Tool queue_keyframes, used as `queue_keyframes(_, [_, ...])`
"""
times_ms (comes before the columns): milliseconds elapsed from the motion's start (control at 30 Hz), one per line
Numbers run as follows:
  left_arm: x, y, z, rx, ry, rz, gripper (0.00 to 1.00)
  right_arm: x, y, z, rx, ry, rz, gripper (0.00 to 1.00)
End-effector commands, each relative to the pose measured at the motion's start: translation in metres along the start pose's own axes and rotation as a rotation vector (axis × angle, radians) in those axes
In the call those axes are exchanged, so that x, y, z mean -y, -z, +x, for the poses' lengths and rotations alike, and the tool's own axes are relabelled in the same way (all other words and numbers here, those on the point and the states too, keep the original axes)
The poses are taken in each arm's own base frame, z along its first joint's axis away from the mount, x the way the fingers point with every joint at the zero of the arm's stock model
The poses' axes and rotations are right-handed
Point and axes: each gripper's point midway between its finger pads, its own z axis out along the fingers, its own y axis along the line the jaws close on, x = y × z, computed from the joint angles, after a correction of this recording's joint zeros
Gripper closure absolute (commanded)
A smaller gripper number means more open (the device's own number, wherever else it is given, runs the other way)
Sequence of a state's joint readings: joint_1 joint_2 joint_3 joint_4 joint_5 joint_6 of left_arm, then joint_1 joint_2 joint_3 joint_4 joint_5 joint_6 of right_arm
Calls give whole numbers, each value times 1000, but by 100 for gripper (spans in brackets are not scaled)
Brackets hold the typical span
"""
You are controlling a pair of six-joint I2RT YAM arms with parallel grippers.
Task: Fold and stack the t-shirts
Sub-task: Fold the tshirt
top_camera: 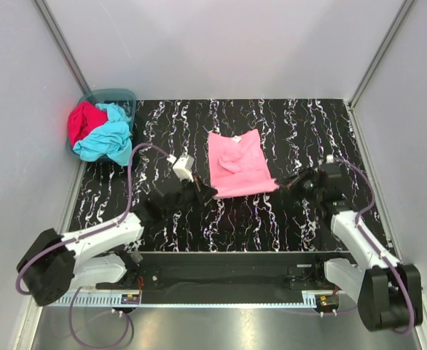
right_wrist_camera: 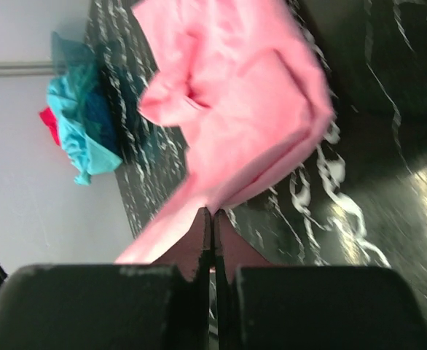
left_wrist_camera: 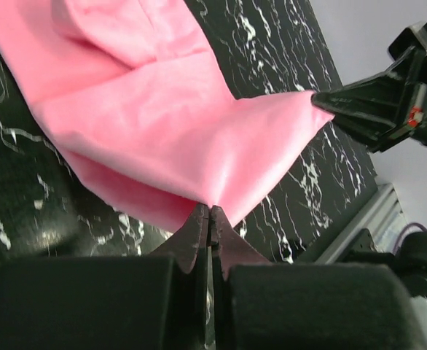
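Observation:
A light pink t-shirt (top_camera: 237,162) lies partly folded in the middle of the black marbled table, a white label at its far edge. My left gripper (top_camera: 208,192) is shut on the shirt's near left corner (left_wrist_camera: 210,208). My right gripper (top_camera: 285,184) is shut on its near right corner (right_wrist_camera: 215,210). The near hem is stretched between the two grippers and raised a little off the table. A turquoise t-shirt (top_camera: 106,138) and a crimson red t-shirt (top_camera: 82,121) are bunched in the basket at the far left.
The teal plastic basket (top_camera: 117,95) stands in the table's far left corner against the wall. Grey walls close in the table on three sides. A metal rail (top_camera: 228,281) runs along the near edge between the arm bases.

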State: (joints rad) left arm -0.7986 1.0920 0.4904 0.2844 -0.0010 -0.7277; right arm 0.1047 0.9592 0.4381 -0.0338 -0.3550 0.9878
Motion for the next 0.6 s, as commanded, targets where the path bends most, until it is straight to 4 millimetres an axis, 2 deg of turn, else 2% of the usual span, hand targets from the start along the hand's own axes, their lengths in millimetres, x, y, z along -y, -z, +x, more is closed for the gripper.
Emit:
queue_keyframes(0, [-2, -18, -24, 44, -67, -42, 100, -51, -9, -43, 108, 31, -86, 100])
queue_keyframes(67, [-6, -25, -42, 73, -54, -39, 100, -76, -14, -60, 131, 39, -132, 100])
queue_keyframes(133, [-11, -32, -47, 67, -54, -38, 100, -82, -31, -71, 134, 21, -128, 100])
queue_keyframes(167, [-18, -35, -55, 77, -50, -56, 100, -97, -34, -81, 148, 27, -150, 100])
queue_keyframes(200, [-20, -42, -61, 76, -51, -64, 100, -95, -48, -85, 137, 10, -139, 100])
queue_keyframes(233, [-22, -46, -66, 75, -52, -62, 100, -99, -53, -88, 132, 3, -143, 100])
queue_keyframes(267, [-29, -48, -76, 87, -52, -80, 100, -111, -57, -95, 136, 4, -165, 100])
queue_keyframes(333, [-31, -57, -90, 95, -54, -82, 100, -107, -75, -99, 120, -13, -147, 100])
queue_keyframes(367, [-41, -62, -95, 95, -47, -105, 100, -116, -79, -105, 129, -8, -162, 100])
queue_keyframes(400, [-39, -65, -108, 113, -48, -99, 100, -108, -92, -105, 114, -15, -137, 100])
queue_keyframes(467, [-49, -73, -116, 112, -45, -119, 100, -106, -109, -110, 96, -23, -125, 100])
queue_keyframes(500, [-45, -77, -129, 127, -47, -112, 100, -106, -114, -110, 91, -22, -127, 100])
queue_keyframes(567, [-51, -86, -133, 115, -44, -123, 100, -111, -123, -113, 80, -24, -136, 100])
